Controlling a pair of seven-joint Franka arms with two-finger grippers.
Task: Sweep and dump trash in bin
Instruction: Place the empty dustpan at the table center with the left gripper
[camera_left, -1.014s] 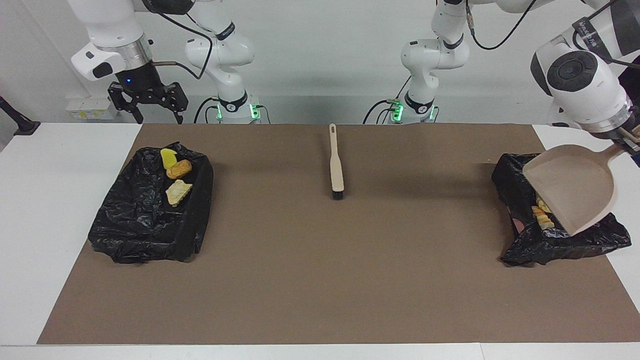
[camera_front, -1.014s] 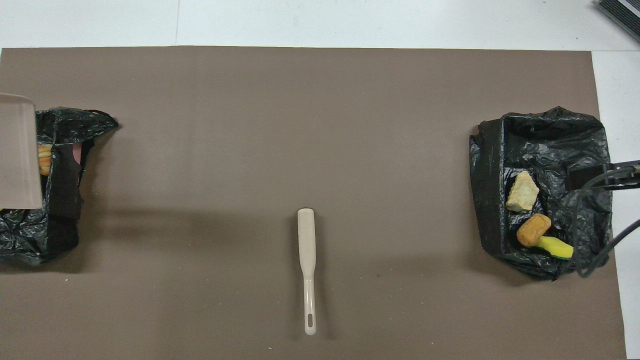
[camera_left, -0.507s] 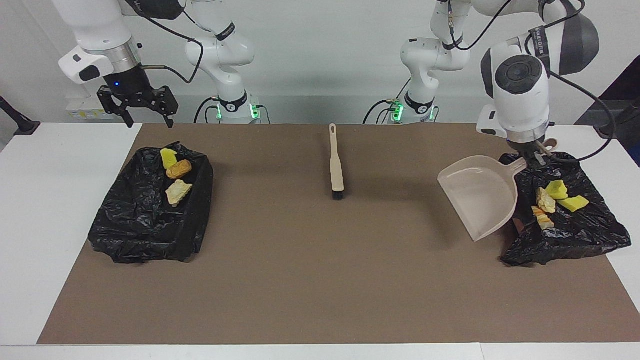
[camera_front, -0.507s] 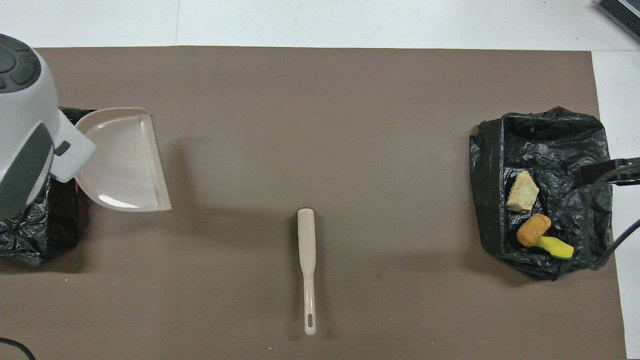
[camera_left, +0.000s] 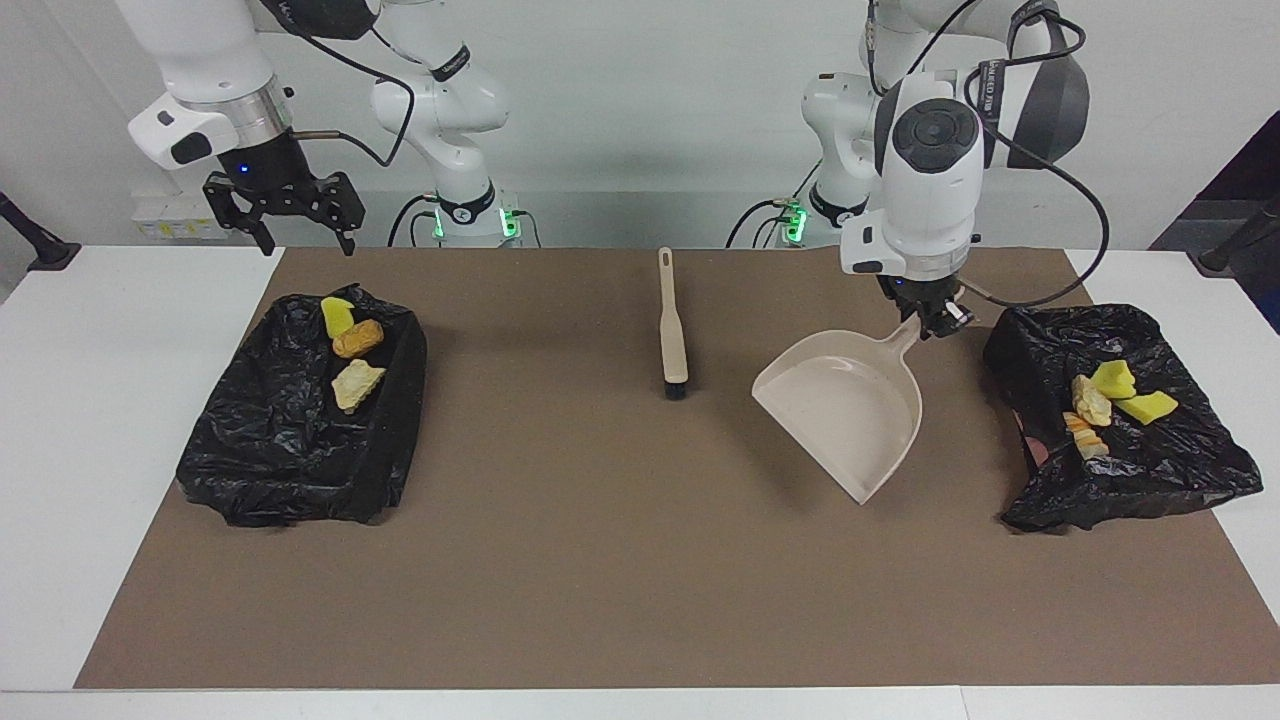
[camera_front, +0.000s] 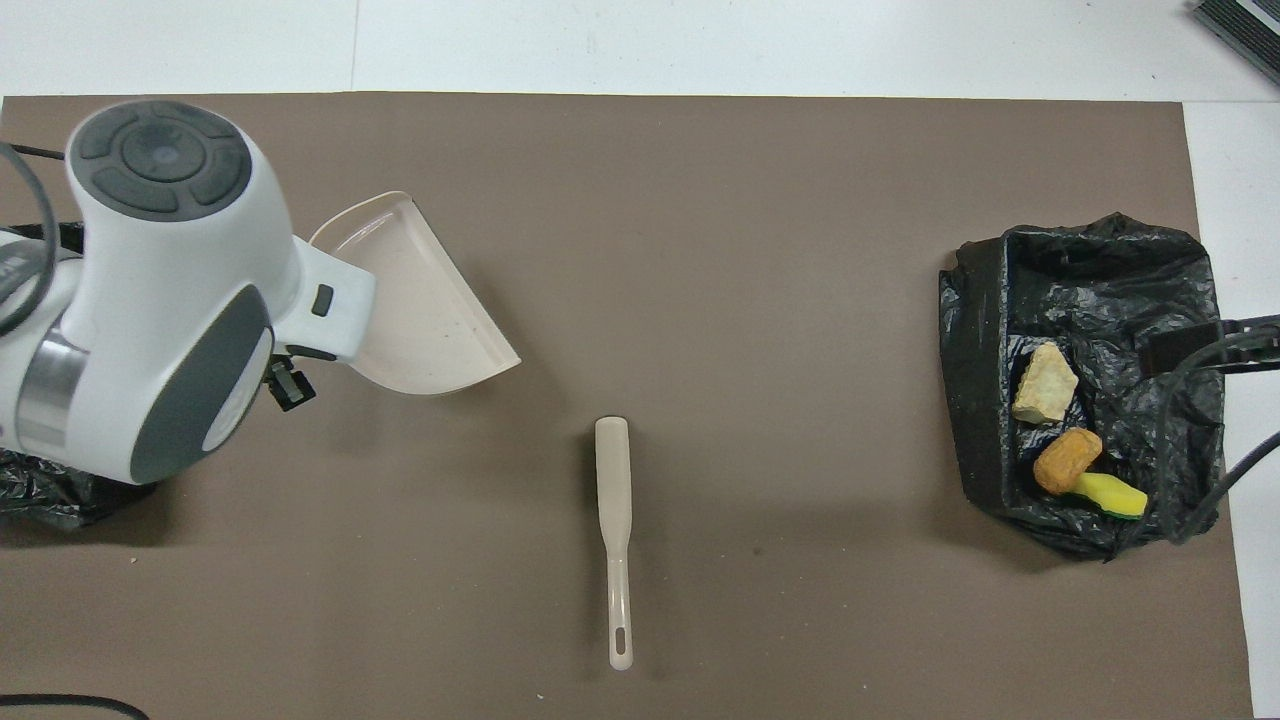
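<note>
Left gripper (camera_left: 938, 324) clamping the beige dustpan (camera_left: 848, 410) by its handle over the mat (camera_left: 600, 560); right gripper (camera_left: 290, 215) waiting, jaws spread, empty.

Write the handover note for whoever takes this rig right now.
Left gripper: shut on the dustpan handle, pan empty, over the mat between brush and the left arm's bin.
Right gripper: open, waiting above the other bin.
Brush: lying mid-table.
Done: scraps are in both bins; none visible on the mat.
Left: set the dustpan down.
</note>
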